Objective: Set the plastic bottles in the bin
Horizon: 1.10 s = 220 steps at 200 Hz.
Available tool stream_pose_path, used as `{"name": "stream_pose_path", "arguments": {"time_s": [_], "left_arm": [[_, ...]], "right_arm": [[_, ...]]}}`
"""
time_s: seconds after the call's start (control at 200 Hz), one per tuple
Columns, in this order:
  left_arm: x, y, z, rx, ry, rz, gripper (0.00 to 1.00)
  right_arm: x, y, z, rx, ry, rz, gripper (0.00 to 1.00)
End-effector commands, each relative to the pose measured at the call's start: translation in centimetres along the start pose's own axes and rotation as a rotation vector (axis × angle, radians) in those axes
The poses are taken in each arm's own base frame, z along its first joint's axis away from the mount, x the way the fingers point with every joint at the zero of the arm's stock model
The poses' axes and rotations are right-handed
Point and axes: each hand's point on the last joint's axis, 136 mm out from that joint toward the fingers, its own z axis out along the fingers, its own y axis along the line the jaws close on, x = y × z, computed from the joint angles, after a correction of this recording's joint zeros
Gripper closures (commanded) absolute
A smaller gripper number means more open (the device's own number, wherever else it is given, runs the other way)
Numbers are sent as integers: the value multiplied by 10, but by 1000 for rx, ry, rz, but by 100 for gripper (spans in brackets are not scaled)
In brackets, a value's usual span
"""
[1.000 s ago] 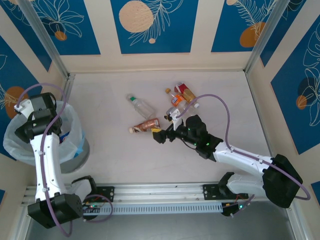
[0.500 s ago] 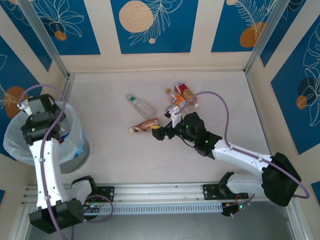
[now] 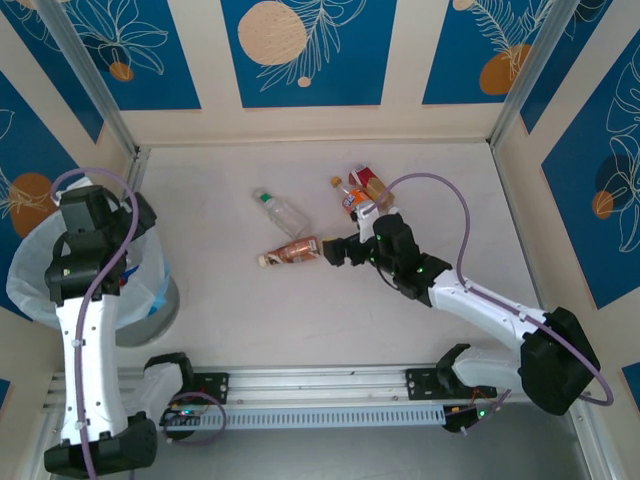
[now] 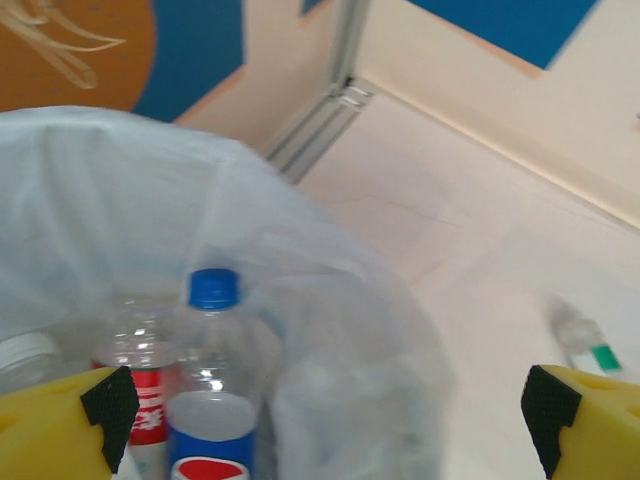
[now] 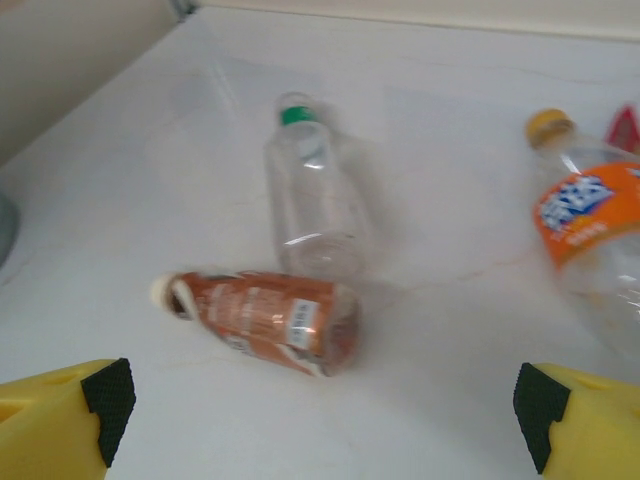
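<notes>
- The right gripper (image 5: 325, 400), with its jaws wide apart, is held near the brown-labelled plastic bottle (image 5: 265, 320), which lies on its side in the middle of the white table (image 3: 250, 320).
- The bottle is best taken across its body at the label, without pushing the clear green-capped bottle (image 5: 315, 195) just beyond it.
- The left gripper (image 4: 330, 405), jaws apart and empty, hangs over the round grey bag-lined bin (image 3: 158, 308) at the left.
- A Pepsi emblem is recognised on the blue-capped bottle (image 4: 210, 400) inside the bin.
- The blue writing on the orange-labelled bottle (image 5: 590, 230) is too blurred to be read.

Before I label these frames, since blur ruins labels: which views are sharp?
Top view: sharp, evenly lit. Left wrist view: soft, the bin bag and blue-capped bottle smeared. Right wrist view: mildly soft; brown bottle readable, faint shadow beside it.
</notes>
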Motion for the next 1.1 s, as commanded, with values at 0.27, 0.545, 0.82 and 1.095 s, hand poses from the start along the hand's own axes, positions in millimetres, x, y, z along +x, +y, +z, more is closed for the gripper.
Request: {"name": "stream_pose_path", "arguments": {"time_s": [0.27, 0.545, 0.82, 1.095], "left_arm": [[4, -95, -13, 368, 22, 64, 1], [9, -145, -24, 646, 51, 36, 1], [40, -196, -34, 788, 129, 187, 1], [49, -218, -27, 814, 168, 232, 1]], "right_arm": [[36, -96, -2, 211, 290, 178, 0], [48, -123, 11, 235, 414, 161, 1], [61, -134, 29, 228, 529, 101, 3], [65, -147, 47, 250, 628, 76, 8]]}}
